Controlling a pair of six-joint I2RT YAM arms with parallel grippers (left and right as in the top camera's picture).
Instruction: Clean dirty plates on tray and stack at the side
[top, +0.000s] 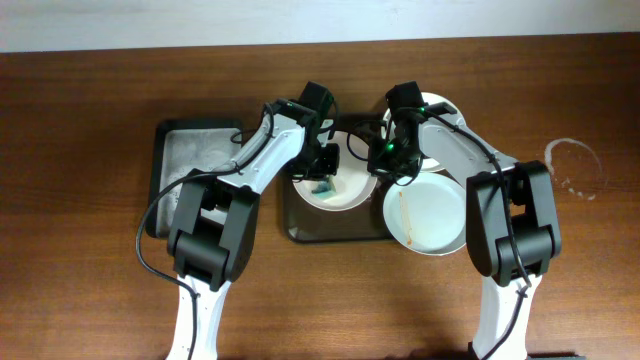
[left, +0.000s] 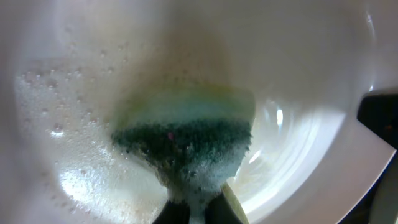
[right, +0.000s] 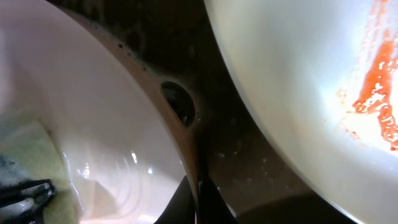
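A soapy white plate (top: 338, 190) lies on the dark tray (top: 330, 232) at the centre. My left gripper (top: 322, 168) is shut on a blue-green sponge (top: 322, 188) and presses it onto this plate. In the left wrist view the foamy sponge (left: 186, 140) sits on the wet plate (left: 298, 74). My right gripper (top: 384, 160) is shut on the plate's right rim (right: 186, 149). A second plate (top: 432, 215) with an orange smear (right: 373, 93) lies at the tray's right end. A third plate (top: 443, 105) shows partly behind my right arm.
A smaller dark tray (top: 160, 165) with a grey soapy inside stands at the left. A white ring stain (top: 575, 168) marks the wooden table at the right. The dark tray floor (right: 236, 155) shows wet between the two plates.
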